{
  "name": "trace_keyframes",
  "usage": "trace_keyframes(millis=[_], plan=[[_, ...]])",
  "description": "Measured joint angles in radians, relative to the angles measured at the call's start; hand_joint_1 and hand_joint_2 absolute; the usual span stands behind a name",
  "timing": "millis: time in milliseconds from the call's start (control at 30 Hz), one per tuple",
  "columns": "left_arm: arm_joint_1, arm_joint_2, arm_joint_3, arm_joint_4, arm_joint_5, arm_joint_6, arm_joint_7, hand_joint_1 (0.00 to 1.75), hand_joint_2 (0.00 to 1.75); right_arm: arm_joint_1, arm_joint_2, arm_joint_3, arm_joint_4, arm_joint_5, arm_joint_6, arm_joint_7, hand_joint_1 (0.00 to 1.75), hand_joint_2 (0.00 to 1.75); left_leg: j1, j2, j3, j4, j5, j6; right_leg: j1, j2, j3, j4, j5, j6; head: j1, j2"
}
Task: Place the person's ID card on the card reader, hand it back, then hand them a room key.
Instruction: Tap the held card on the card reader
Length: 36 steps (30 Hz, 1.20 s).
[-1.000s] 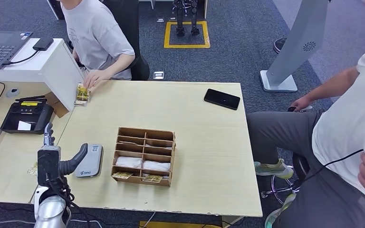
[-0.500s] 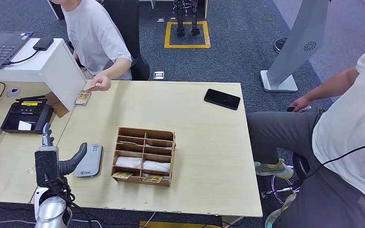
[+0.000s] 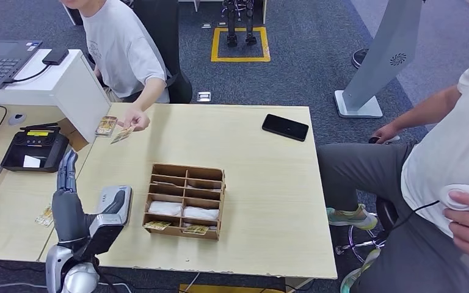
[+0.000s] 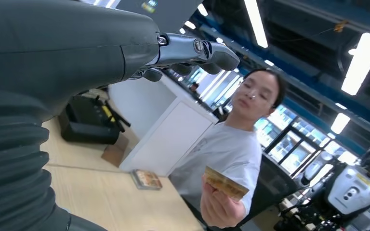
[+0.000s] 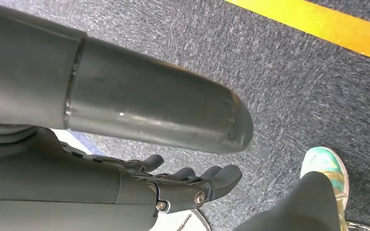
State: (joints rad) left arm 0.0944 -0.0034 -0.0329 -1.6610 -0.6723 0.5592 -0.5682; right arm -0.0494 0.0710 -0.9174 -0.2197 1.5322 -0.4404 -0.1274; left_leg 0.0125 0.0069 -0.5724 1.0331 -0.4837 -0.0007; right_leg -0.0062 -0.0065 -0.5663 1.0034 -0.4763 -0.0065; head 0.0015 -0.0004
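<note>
At the table's far left corner a person in a grey shirt holds out a tan ID card between their fingers. In the left wrist view the ID card is pointed toward me. My left hand is raised at the near left edge, fingers stretched upward and thumb apart, holding nothing. Its thumb covers part of the grey card reader. A wooden compartment box in the table's middle holds room key cards. My right hand hangs over the carpet with nothing in it.
A small stack of cards lies by a white stand. A black terminal and a loose card sit on the left desk. A black phone lies far right. A second person sits at the right.
The person lifted a card from the stack and now holds it out over the table. My left hand has turned and risen, its fingers stretched up and its thumb over the reader.
</note>
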Motion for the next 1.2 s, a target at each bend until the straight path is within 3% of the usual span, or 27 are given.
trace_keyframes(millis=[200,433,633,933,1200], plan=[[0.04,0.019,-0.06,-0.052,-0.101,0.074,-0.001,0.0,1.75,-0.001,0.0,0.0,0.0,0.001,-0.003,0.003,0.0,0.0,0.0,0.0,0.0,0.0,0.0,0.0,0.0,0.0,0.0,0.0,0.0,0.0,0.0,0.0],[0.078,0.033,-0.105,-0.073,-0.361,0.128,0.033,0.0,1.75,-0.004,0.0,0.0,0.0,0.006,-0.003,0.003,0.0,0.0,0.0,0.0,0.0,0.0,0.0,0.0,0.0,-0.001,0.001,0.0,0.0,0.0,0.0,0.0],[0.047,-0.001,0.009,-0.041,-0.48,0.131,-0.012,0.0,1.75,-0.005,0.0,0.0,0.0,0.008,-0.002,0.006,0.0,0.0,0.0,0.0,0.0,0.0,0.0,0.0,0.0,-0.001,0.001,0.0,0.0,0.0,0.0,0.0],[-0.087,-0.011,0.192,0.103,-0.662,0.132,0.069,0.0,1.75,-0.017,0.0,0.007,0.0,0.009,-0.001,0.006,0.0,0.0,0.001,-0.001,0.0,0.0,0.001,-0.001,0.0,-0.001,0.001,0.0,0.0,0.0,0.0,0.0],[-0.158,-0.003,0.237,0.205,-0.698,0.132,0.157,0.0,1.75,-0.019,0.0,0.018,0.0,0.009,-0.002,0.009,0.0,0.0,0.0,-0.001,0.0,0.0,0.001,-0.001,0.0,-0.001,0.0,0.0,0.0,0.0,0.0,0.0]])
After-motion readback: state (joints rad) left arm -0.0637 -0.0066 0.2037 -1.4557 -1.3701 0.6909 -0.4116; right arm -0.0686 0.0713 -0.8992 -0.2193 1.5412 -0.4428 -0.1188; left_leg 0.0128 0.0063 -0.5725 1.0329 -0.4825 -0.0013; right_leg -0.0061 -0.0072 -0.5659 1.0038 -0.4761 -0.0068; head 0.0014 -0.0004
